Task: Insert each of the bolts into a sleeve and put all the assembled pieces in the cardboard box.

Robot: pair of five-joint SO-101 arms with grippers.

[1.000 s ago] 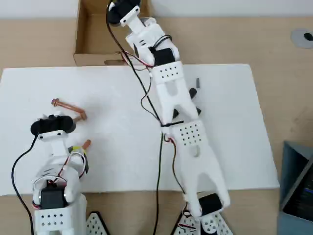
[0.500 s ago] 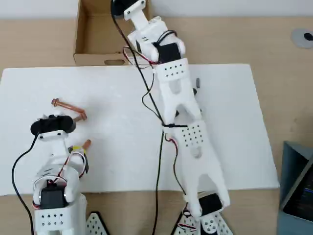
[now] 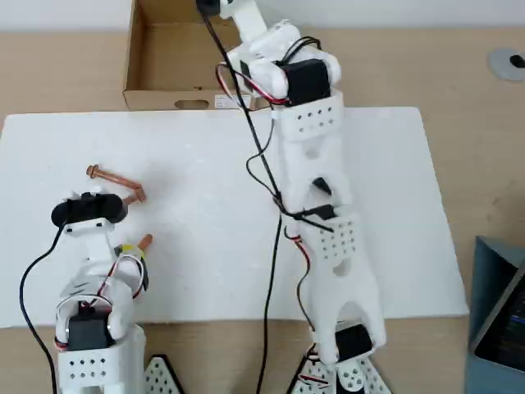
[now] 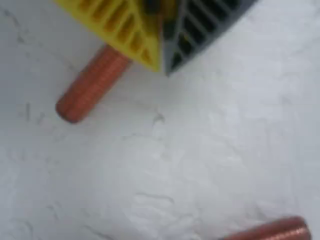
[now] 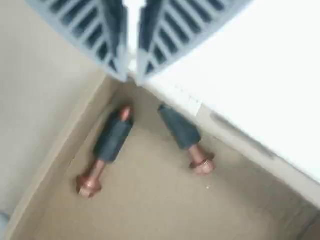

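HIGH VIEW
Cardboard box [image 3: 131, 61]: at the far edge, just beyond the white mat [image 3: 205, 246].
Right arm [image 3: 316, 164]: stretched across the mat, its far end over the box.
Left arm [image 3: 90, 271]: at the near left corner.
Near bolt [image 3: 145, 240]: on the mat, right beside the left arm's tip.
Loose bolts [image 3: 111, 174]: copper-coloured, on the mat a little farther out, no sleeves on them.

LEFT WRIST VIEW
Left gripper [image 4: 162, 62]: yellow finger [image 4: 120, 25] and dark finger [image 4: 200, 30] closed tip to tip.
Near bolt [image 4: 87, 90]: threaded end poking out from under the yellow finger; impossible to tell whether pinched or merely lying beneath.
Second bolt [image 4: 272, 231]: well apart, at the frame's edge.
Handling: probably light, rigid and round, so likely to roll; best gripped across mid-shank, leaving the threaded tip free for a sleeve.

RIGHT WRIST VIEW
Right gripper [image 5: 131, 75]: fingers narrow, a thin slit between, nothing held; above the box corner.
Assembled pieces [image 5: 112, 137]: two on the box floor, dark sleeves over copper bolts, apart.
Handling: sleeves seemingly softer and grippier; better held by the sleeve than by the bare bolt.
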